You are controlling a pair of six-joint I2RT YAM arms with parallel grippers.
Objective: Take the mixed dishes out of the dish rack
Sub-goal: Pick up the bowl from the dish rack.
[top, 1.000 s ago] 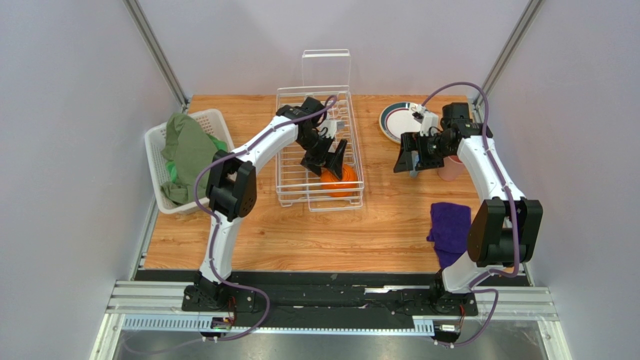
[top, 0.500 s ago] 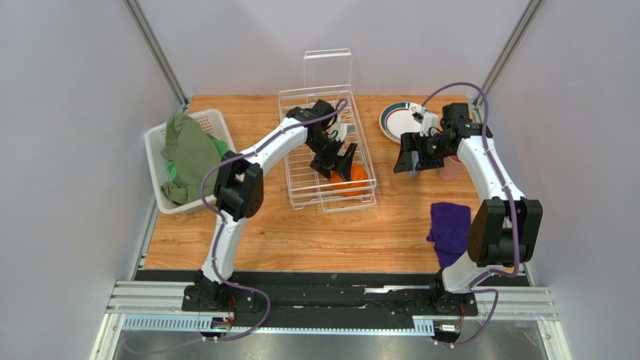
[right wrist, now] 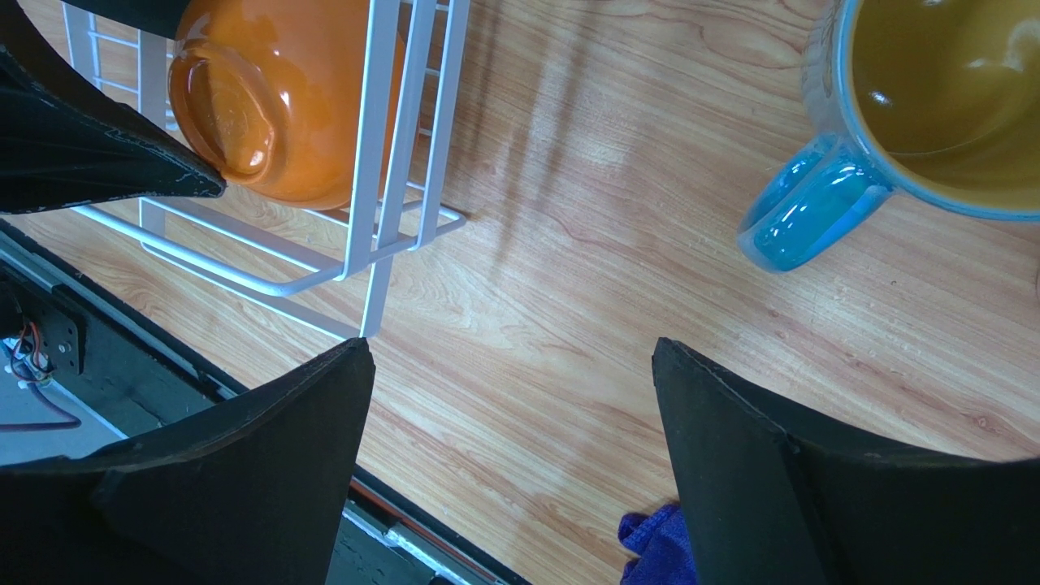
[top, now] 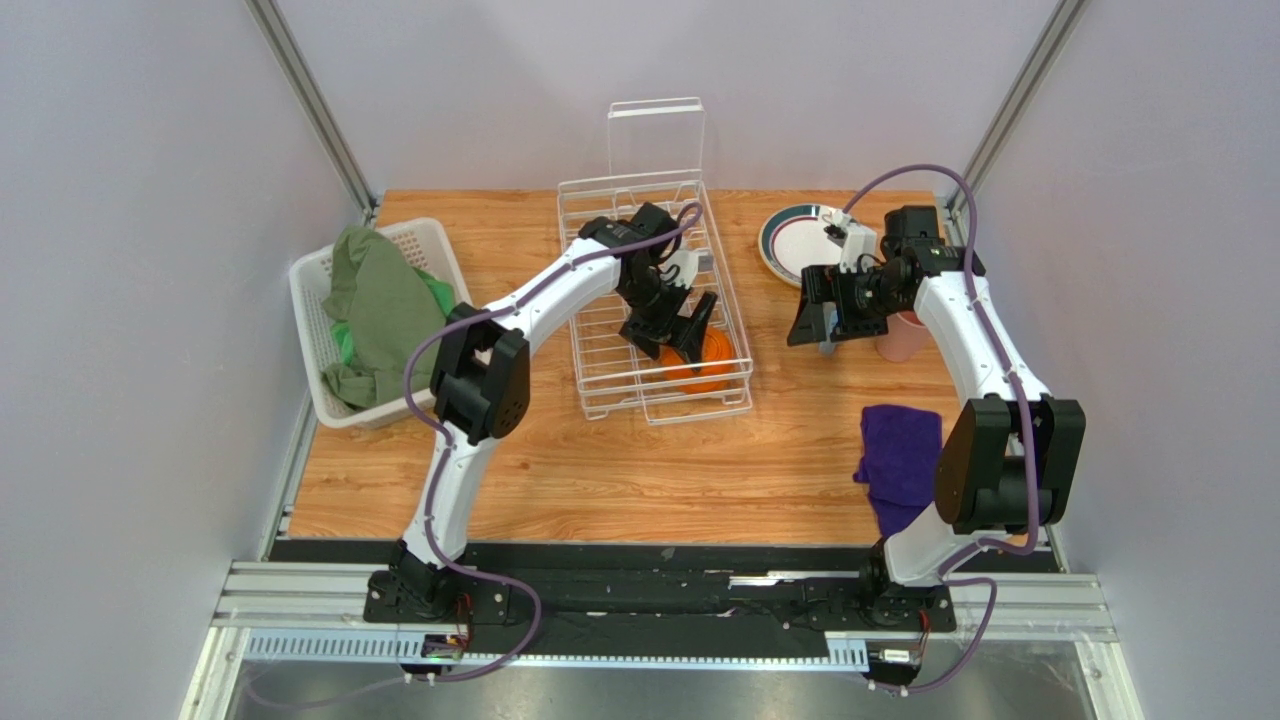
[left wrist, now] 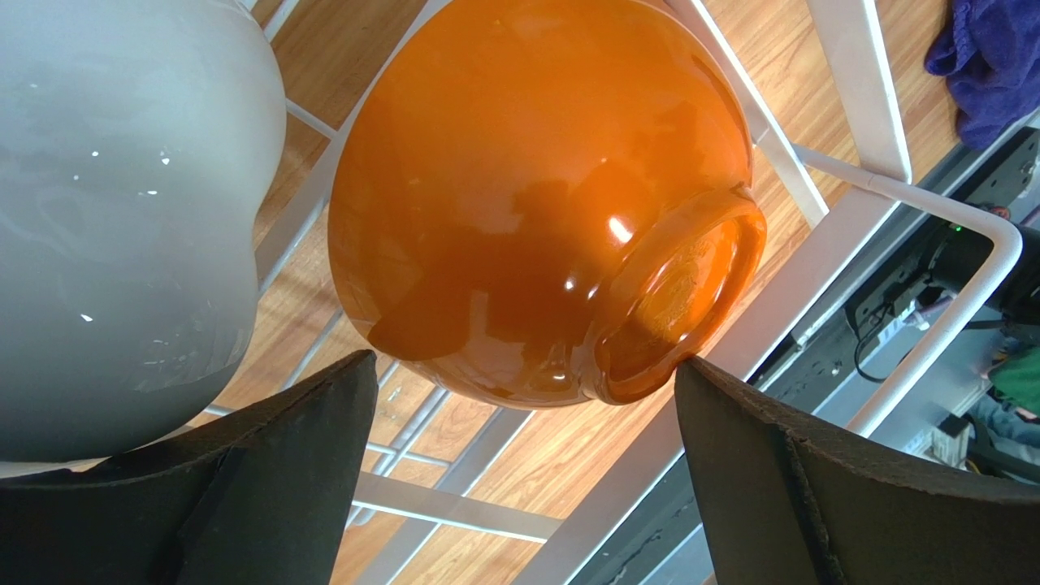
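The white wire dish rack stands mid-table with its clear panel at the far end. The orange bowl lies on its side in the rack's near right corner. In the left wrist view the bowl fills the frame, foot ring to the lower right, with a glossy white cup beside it. My left gripper is open, its fingers on either side of the bowl's underside. My right gripper is open and empty above bare wood, near the blue mug with yellow inside.
The dark-rimmed plate and a pink cup stand at the back right. A purple cloth lies at the near right. A white slatted basket with green cloth stands at the left edge.
The rack and the orange bowl have shifted a little to the right together with my left gripper. The right arm has not moved.
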